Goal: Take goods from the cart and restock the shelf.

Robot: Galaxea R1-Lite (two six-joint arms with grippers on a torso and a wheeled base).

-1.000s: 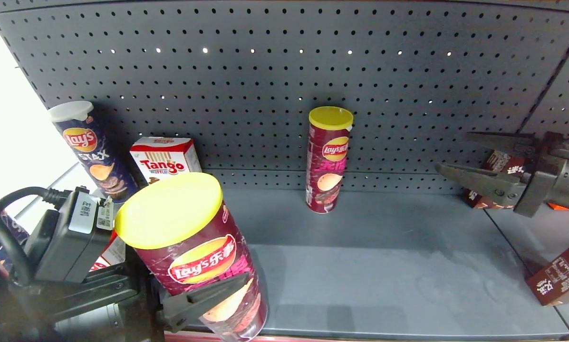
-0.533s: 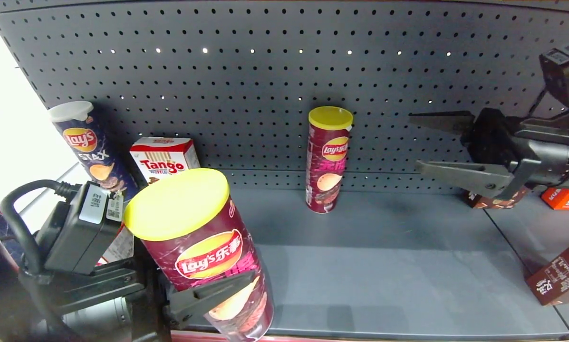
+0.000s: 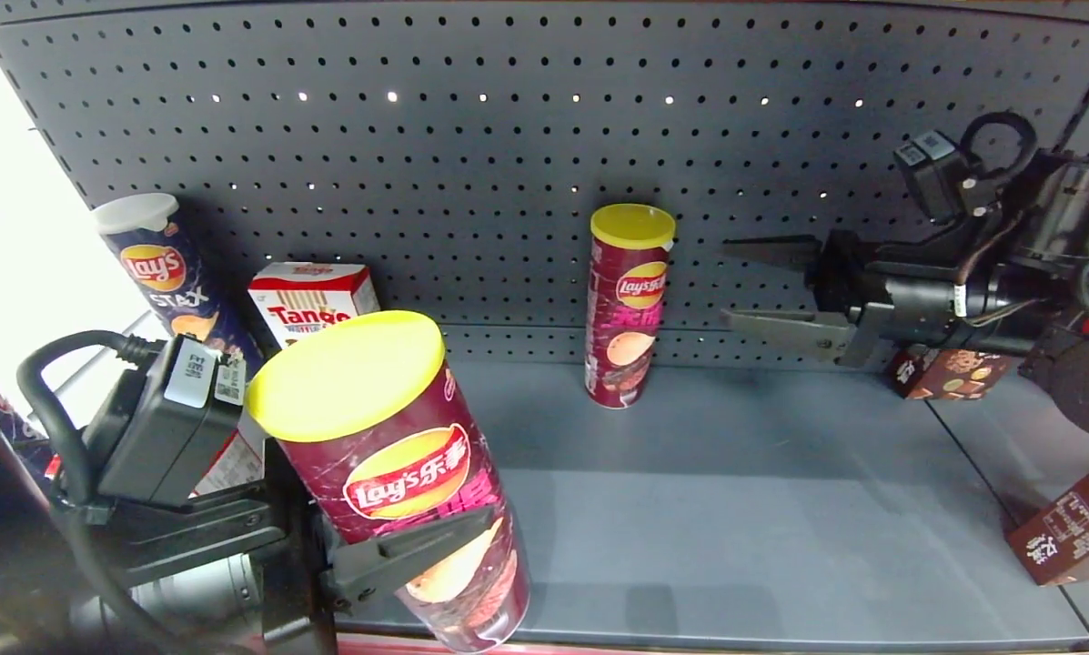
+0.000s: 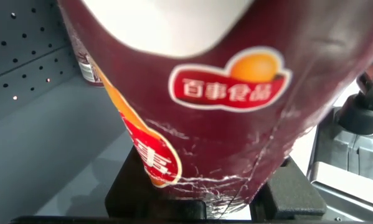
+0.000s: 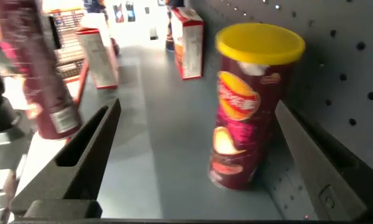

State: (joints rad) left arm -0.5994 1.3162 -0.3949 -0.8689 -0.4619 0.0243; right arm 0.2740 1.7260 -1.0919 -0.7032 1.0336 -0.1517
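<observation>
The left claw [image 3: 417, 537] is clamped around a maroon chip can [image 3: 389, 455] with a yellow lid, one dark finger [image 3: 408, 557] pressing across the lower part of the label. In the head view this held can sits at about 7 o'clock, over the front edge of the grey shelf [image 3: 735, 509], tilted so its lid leans back toward the claw's side; whether its base touches the shelf cannot be told. A second maroon can [image 3: 629, 305] with the same yellow lid stands upright near 12 o'clock on the shelf, just in front of the pegboard back [image 3: 508, 136]. The right claw [image 3: 731, 282] hangs at 3 o'clock of that upright can, apart from it, its two fingers spread wide and pointing at it with nothing between them. At about 10 o'clock a blue can [image 3: 176, 282] with a white lid leans at the back corner, and a red-and-white wafer box [image 3: 312, 305] stands just beside it. At 4 o'clock a brown box [image 3: 1076, 532] lies at the shelf's far side, and a smaller brown box [image 3: 940, 375] sits under the right arm.
</observation>
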